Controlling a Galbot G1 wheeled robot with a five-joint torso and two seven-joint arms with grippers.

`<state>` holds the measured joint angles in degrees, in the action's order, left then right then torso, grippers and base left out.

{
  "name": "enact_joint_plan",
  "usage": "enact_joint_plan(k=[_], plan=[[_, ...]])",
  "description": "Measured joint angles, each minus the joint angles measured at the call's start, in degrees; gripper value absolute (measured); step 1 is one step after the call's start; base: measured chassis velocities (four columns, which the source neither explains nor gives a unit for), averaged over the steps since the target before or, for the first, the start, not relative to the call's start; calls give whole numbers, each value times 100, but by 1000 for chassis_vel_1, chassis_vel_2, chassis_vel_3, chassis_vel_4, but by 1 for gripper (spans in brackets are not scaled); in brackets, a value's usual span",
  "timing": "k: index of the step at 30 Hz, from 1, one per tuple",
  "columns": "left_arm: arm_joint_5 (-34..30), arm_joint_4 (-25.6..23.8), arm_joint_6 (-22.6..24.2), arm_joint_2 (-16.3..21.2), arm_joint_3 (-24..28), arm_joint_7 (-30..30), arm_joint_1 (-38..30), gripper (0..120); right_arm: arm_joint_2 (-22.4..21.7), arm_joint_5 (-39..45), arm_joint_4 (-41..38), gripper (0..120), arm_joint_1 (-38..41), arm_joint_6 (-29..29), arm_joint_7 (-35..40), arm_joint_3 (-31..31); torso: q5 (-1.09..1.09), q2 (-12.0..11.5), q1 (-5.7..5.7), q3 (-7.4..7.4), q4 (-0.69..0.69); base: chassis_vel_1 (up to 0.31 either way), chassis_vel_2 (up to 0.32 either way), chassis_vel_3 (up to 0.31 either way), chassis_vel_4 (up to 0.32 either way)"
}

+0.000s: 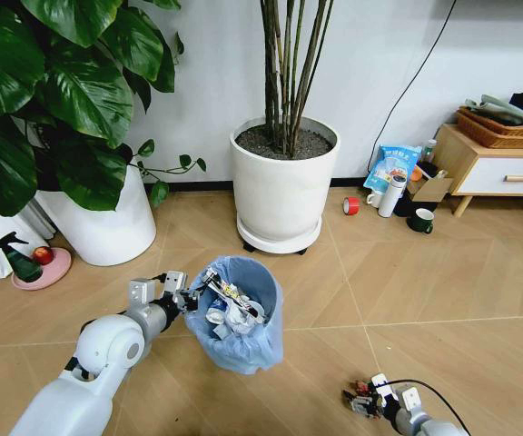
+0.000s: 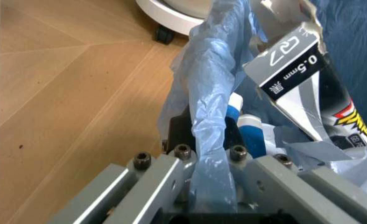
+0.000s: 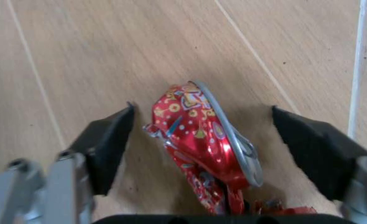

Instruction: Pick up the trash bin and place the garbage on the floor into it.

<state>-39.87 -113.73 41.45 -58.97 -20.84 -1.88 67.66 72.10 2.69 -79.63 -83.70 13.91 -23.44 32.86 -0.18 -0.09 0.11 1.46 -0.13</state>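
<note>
Herringbone wooden floor [image 1: 443, 291] before a white wall, with two white plant pots [image 1: 284, 186] and a low cabinet [image 1: 502, 168] at the right. The left gripper [image 1: 192, 297] is clamped on the rim of the trash bin [image 1: 239, 350], its fingers [image 2: 165, 177] pinching the blue liner; the bin holds litter. Low at the right, the right gripper [image 3: 202, 144] is spread wide on either side of a crushed red can [image 3: 202, 144] lying on the planks, pads [image 3: 112, 147] apart from it.
</note>
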Motion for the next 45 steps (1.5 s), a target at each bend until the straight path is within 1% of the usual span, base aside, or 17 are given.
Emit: enact_joint_plan(k=[1,4,5,8,9,11,13,15,17,19,21,33,37,39,41,42,45], plan=[[0,0,0,0,0,0,0,0,0,0,0,78,0,0,0,0,0,0,0,0,0,0,0,0,0],[-3,-5,0,7,14,-5,-2,0,21,106,-1,64,-4,36,20,48,-3,0,0,0,0,0,0,0,0],[-3,-5,0,7,14,-5,-2,0,21,106,-1,64,-4,36,20,48,-3,0,0,0,0,0,0,0,0],[-9,-10,0,35,16,-8,-10,0,30,144,13,48,-10,16,19,91,-2,0,0,-1,0,0,0,0,0],[-9,-10,0,35,16,-8,-10,0,30,144,13,48,-10,16,19,91,-2,0,0,-1,0,0,0,0,0],[-12,-15,0,44,17,-9,-11,0,34,155,18,41,-16,1,19,97,-1,0,0,-1,0,0,0,0,0],[-15,-27,0,54,18,-13,-10,0,41,178,19,30,-31,-16,18,101,0,0,0,-1,0,0,0,0,0],[-16,-31,0,54,19,-15,-7,0,45,182,18,29,-35,-19,19,102,-1,0,0,-1,0,0,0,0,0],[-16,-53,0,56,34,-32,15,0,78,193,12,18,-64,-58,19,110,1,0,0,-1,0,0,0,0,0],[-18,-62,0,58,37,-42,20,0,86,194,8,17,-72,-66,17,113,1,0,0,-1,0,0,0,0,0],[-44,-93,3,63,38,-70,25,0,104,194,-14,11,-101,-87,17,119,1,0,0,0,1,0,0,0,0],[-58,-168,13,72,23,-94,86,0,144,514,-510,10,-269,-100,32,457,2,0,0,0,0,0,0,0,0],[-63,-195,17,133,13,-99,107,0,168,832,-1152,10,-291,-104,33,754,0,0,0,0,0,0,0,0,0],[-64,-196,16,143,12,-99,108,0,165,888,-1267,10,-279,-104,36,790,1,0,0,0,0,0,0,0,0],[-63,-195,18,153,16,-100,112,0,99,1184,-1816,10,-171,-50,94,899,0,0,0,0,1,0,0,0,0],[-63,-195,18,153,16,-100,112,0,99,1184,-1816,10,-171,-50,94,899,0,0,0,0,1,0,0,0,0],[-27,-165,20,122,58,-98,98,0,-59,1690,-2436,10,74,186,363,756,-2,0,0,0,0,0,0,0,0]])
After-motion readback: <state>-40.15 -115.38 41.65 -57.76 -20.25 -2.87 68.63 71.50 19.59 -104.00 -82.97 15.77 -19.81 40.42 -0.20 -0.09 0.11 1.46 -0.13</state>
